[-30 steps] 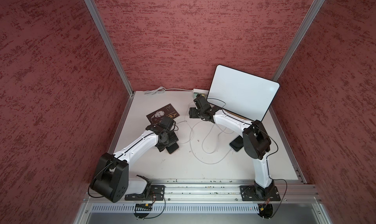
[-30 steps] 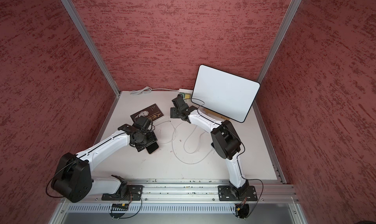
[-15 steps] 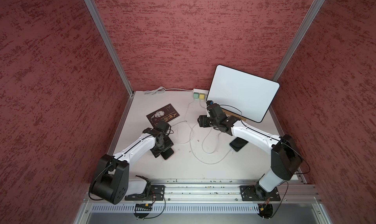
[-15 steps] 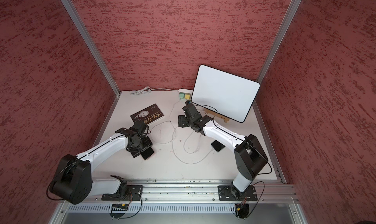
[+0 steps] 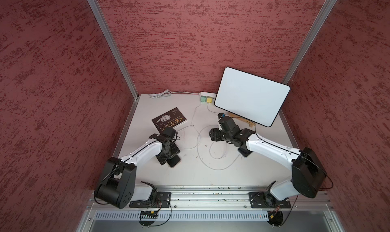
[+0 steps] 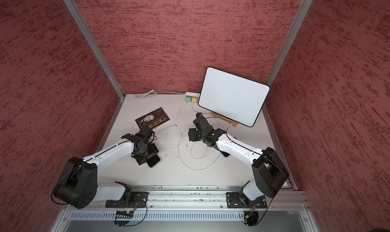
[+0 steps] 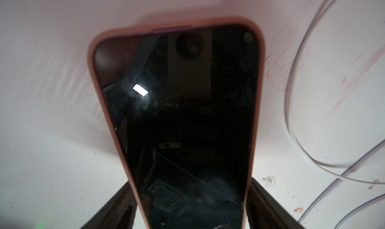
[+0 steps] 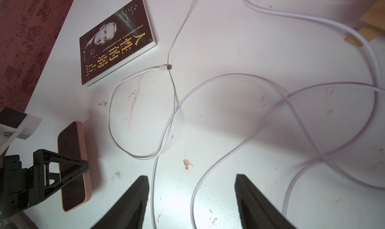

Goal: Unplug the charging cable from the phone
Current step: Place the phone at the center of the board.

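Note:
The phone [image 5: 175, 161] [image 6: 153, 161], dark-screened in a pink case [image 7: 177, 113], lies flat at the table's front left. My left gripper [image 7: 190, 182] is shut on it, one finger against each long side, as the right wrist view also shows [image 8: 69, 138]. The white charging cable [image 8: 110, 113] curls beside the phone. Its plug [image 8: 165, 67] [image 5: 193, 125] lies loose on the table near the book, apart from the phone. My right gripper [image 8: 191, 177] [image 5: 212, 135] hovers open above the cable loops at mid-table, holding nothing.
A dark book [image 5: 168, 119] lies at the back left. A white tablet [image 5: 251, 96] leans on a wooden stand at the back right, next to a power strip [image 5: 205, 98] with green and yellow chargers. Another dark phone [image 5: 244, 153] shows under my right forearm.
My right gripper has drawn back from the rear of the table toward the middle, its elbow swinging out right. The left gripper has lowered the phone, carrying it a little toward the front left.

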You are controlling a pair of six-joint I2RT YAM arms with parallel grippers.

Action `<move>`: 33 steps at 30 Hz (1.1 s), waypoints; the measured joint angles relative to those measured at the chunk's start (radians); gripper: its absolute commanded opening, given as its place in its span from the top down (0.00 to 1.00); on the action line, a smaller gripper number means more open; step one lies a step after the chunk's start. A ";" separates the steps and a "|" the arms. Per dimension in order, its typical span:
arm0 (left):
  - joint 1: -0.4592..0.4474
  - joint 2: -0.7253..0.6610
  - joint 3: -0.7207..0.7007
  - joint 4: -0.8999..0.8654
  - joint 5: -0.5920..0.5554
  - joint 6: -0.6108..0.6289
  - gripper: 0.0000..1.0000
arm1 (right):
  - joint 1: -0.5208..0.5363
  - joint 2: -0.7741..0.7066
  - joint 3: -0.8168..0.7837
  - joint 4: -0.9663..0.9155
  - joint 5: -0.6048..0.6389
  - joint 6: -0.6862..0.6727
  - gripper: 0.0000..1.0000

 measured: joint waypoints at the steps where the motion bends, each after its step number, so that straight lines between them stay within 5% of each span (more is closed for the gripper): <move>1: -0.003 0.000 0.000 0.000 0.000 0.003 0.41 | 0.000 -0.003 -0.003 0.000 0.001 0.003 0.30; 12: -0.054 0.011 0.003 0.000 0.032 0.014 0.41 | 0.009 -0.017 -0.018 0.012 0.003 0.031 0.30; 33: -0.137 0.307 0.241 0.003 0.057 0.108 0.43 | 0.012 -0.077 -0.044 0.014 0.040 0.052 0.30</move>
